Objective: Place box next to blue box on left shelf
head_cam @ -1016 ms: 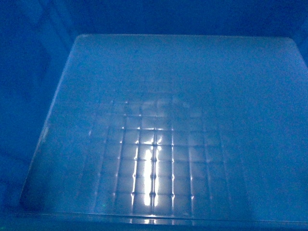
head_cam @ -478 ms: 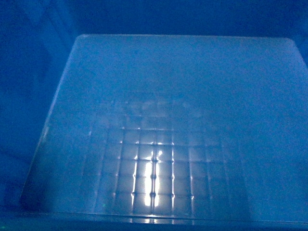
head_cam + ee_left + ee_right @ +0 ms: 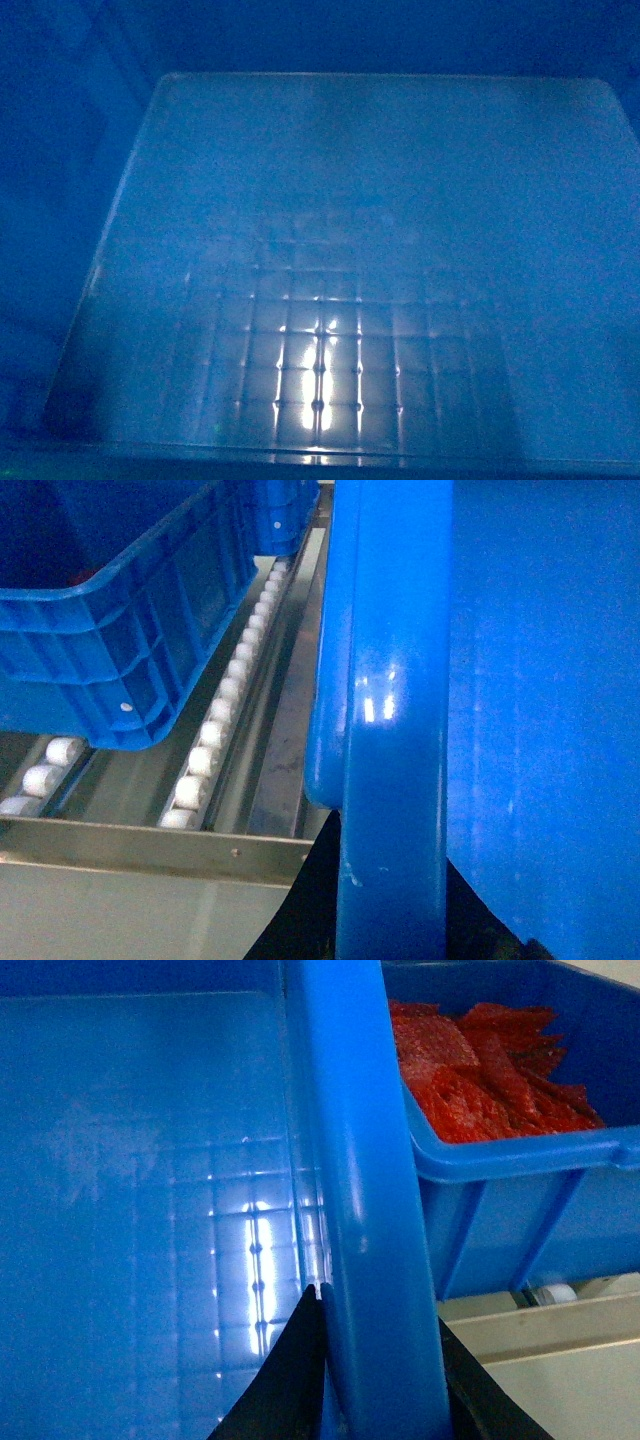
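Observation:
The box (image 3: 330,250) fills the head view; only its pale inner floor with a faint grid and its dark walls show there. My left gripper (image 3: 390,920) is shut on the box's left rim (image 3: 395,730), a black finger on each side. My right gripper (image 3: 385,1380) is shut on the right rim (image 3: 350,1190) in the same way. In the left wrist view the left shelf (image 3: 215,730) shows its rows of white wheels. A blue box (image 3: 120,630) stands on them, to the left of the held box, with a gap between the two.
Another blue crate (image 3: 520,1160) holding red pieces (image 3: 480,1070) stands close against the right side of the held box. A grey metal front rail (image 3: 150,845) edges the roller shelf. A white wheel (image 3: 548,1295) and a rail show under the right crate.
In the head view the floor's grid and the bright glare have slid slightly downward. Both grips look unchanged.

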Available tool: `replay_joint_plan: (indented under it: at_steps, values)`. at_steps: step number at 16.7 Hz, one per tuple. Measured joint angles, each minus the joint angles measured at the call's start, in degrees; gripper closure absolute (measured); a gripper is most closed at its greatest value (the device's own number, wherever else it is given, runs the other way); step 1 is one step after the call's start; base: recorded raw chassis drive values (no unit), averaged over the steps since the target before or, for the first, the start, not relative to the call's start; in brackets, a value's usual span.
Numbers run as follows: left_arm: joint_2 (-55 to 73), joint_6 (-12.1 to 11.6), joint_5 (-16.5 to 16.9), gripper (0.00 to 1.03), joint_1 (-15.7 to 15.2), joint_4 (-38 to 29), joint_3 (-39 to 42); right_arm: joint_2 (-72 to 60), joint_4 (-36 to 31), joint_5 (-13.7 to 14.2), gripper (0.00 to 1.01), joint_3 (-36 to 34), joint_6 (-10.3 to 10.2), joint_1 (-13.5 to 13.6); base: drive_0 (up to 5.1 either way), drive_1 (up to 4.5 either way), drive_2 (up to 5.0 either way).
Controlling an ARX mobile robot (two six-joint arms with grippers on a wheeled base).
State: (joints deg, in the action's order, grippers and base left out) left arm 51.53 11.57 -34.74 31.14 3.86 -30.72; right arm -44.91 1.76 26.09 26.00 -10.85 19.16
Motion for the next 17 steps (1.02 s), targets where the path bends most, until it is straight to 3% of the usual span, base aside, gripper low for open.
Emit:
replay_joint_plan:
  at_steps: [11,17]
  values:
    - [0.0,0.0,0.0,0.94,0.0,0.0,0.0,0.0,0.0,0.0,0.85,0.0,0.0,0.0,0.1,4.23,-4.1]
    - [0.3,0.0,0.0,0.94,0.0,0.0,0.0,-0.3,0.0,0.0,0.85,0.0,0.0,0.0,0.0,0.0,0.0]
